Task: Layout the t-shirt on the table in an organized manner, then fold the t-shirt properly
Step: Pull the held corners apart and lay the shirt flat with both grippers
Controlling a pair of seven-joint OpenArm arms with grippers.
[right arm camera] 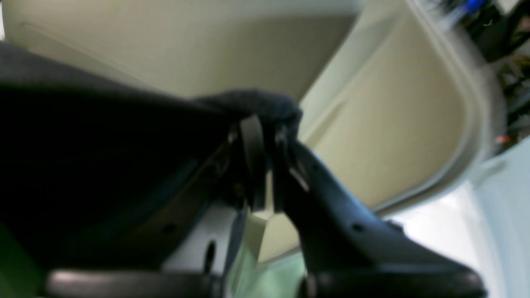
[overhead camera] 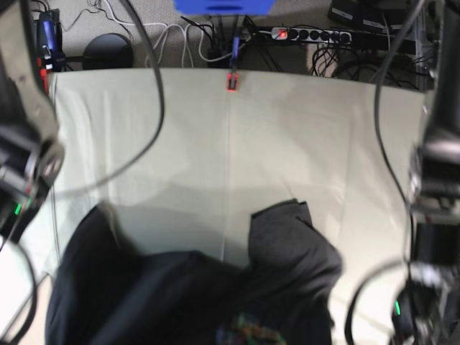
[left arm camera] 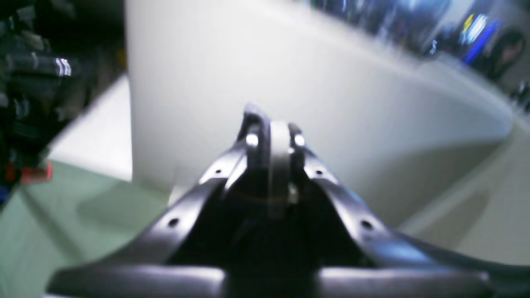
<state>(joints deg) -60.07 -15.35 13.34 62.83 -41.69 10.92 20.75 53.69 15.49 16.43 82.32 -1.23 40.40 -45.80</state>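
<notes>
The dark charcoal t-shirt (overhead camera: 215, 287) hangs from both grippers above the table (overhead camera: 287, 129), with its rainbow graphic (overhead camera: 248, 334) at the bottom of the base view. Its left side is lifted and blurred. In the right wrist view my right gripper (right arm camera: 265, 136) is shut on a fold of the dark t-shirt (right arm camera: 83, 145), which hangs to the left of the fingers. In the left wrist view my left gripper (left arm camera: 274, 138) is shut on a corner of the dark t-shirt, held above the table's green cloth (left arm camera: 62, 231). The image is blurred. Neither gripper's tips show in the base view.
A red clamp (overhead camera: 232, 80) sits at the table's far edge, and another shows in the left wrist view (left arm camera: 35, 173). Cables and a power strip (overhead camera: 302, 34) lie behind the table. The arms stand at the left (overhead camera: 25, 165) and right (overhead camera: 435, 215) edges.
</notes>
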